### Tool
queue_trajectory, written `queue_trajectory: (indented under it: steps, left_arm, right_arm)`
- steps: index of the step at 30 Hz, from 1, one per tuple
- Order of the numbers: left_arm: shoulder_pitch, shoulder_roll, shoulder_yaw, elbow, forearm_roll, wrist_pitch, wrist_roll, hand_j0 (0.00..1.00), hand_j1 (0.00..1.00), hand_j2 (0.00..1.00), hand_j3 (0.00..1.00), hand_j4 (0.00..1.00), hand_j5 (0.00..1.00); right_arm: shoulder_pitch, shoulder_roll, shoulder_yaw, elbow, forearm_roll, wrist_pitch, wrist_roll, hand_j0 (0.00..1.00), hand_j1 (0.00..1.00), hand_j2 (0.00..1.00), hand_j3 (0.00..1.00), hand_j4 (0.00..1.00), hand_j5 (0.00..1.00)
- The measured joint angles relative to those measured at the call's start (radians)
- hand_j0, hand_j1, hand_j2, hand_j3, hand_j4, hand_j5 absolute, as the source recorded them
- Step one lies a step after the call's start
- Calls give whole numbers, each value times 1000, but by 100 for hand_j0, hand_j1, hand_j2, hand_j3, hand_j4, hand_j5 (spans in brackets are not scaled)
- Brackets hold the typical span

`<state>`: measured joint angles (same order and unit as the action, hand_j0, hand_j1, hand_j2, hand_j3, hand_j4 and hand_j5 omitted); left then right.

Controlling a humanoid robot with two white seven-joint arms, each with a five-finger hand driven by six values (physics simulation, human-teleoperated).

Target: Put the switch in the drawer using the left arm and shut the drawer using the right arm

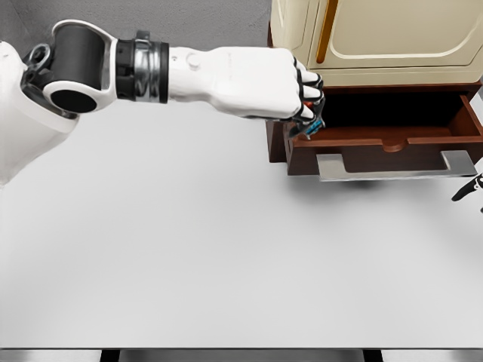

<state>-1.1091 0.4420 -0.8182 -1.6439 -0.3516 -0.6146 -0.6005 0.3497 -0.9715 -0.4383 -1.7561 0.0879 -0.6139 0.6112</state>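
The left hand's (260,81) black-tipped fingers (311,96) curl tight around the switch (312,126), a small blue and red piece peeking out beneath them, over the left end of the open drawer (385,143). The drawer is dark brown wood with a flat grey handle (396,166), under a cream cabinet (377,38). On the smooth white table (226,256), only the right hand's (469,188) dark fingertips show at the edge; their pose cannot be told.

One camera sits on the robot's head, looking down and forward across the flat white table (226,256), close to its near edge.
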Motion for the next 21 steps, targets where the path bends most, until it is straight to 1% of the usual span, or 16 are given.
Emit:
queue_trajectory:
  steps: [2,5,10,13,15,17,21]
  left_arm:
    - [-5,-45,1,34,0,0,-6,34,34,34,34,34,34]
    - [-48,-94,1,96,-2,1,-9,34,34,34,34,34,34]
    - [-51,-177,0,216,-7,-1,-12,34,34,34,34,34,34]
    - [-74,-231,-4,291,-10,-1,-13,34,34,34,34,34,34]
    - [-86,-259,-7,316,-17,-1,-13,34,34,34,34,34,34]
    - [-86,-282,-9,333,-33,-1,-12,34,34,34,34,34,34]
    - [-86,-316,-11,347,-64,0,-12,34,34,34,34,34,34]
  right_arm:
    - [0,0,0,0,0,0,0,62,62,62,62,62,62]
    - [0,0,0,0,0,0,0,62,62,62,62,62,62]
    - [0,0,0,0,0,0,0,62,62,62,62,62,62]
    - [0,0,0,0,0,0,0,62,62,62,62,62,62]
    - [0,0,0,0,0,0,0,62,62,62,62,62,62]
    - [0,0,1,0,0,0,0,62,62,62,62,62,62]
    - [-6,0,1,0,1,0,0,62,62,62,62,62,62]
